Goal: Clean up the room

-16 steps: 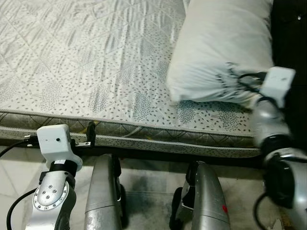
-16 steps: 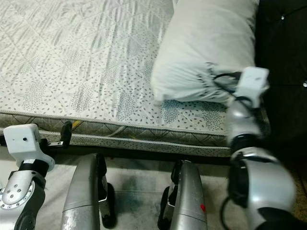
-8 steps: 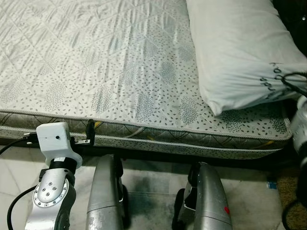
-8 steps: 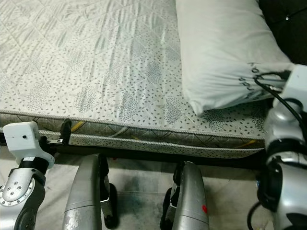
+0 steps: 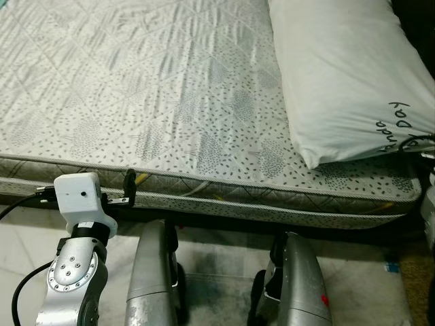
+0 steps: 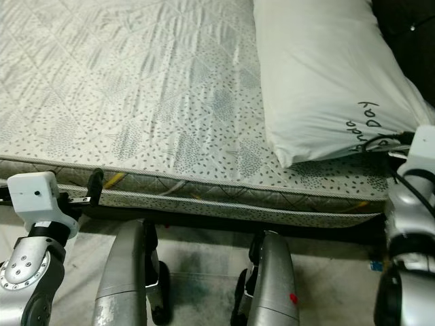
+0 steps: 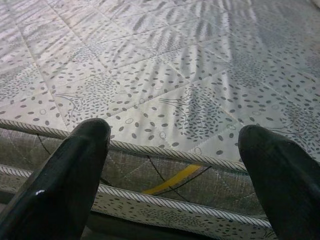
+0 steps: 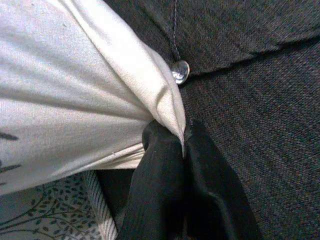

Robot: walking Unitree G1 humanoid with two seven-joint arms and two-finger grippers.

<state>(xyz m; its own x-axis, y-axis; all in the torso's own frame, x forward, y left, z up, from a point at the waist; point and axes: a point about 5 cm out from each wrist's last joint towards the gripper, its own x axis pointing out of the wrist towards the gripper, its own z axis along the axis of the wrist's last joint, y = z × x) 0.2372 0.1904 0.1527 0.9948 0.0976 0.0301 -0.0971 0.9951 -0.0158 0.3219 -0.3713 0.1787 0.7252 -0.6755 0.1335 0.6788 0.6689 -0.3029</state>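
A: What is sitting closest?

B: The left gripper is hovering low by the mattress edge, its fingers spread wide apart on nothing.

A: And the right wrist camera is adding what?

B: It is showing the right gripper pinching a corner of the pillow, jaws together on the cloth, against a dark tufted headboard.

A: The pillow itself?

B: White, plump, with dark lettering, it is lying at the bed's far right end

A patterned grey mattress sits above a pale tiled floor, beside a dark tufted headboard.
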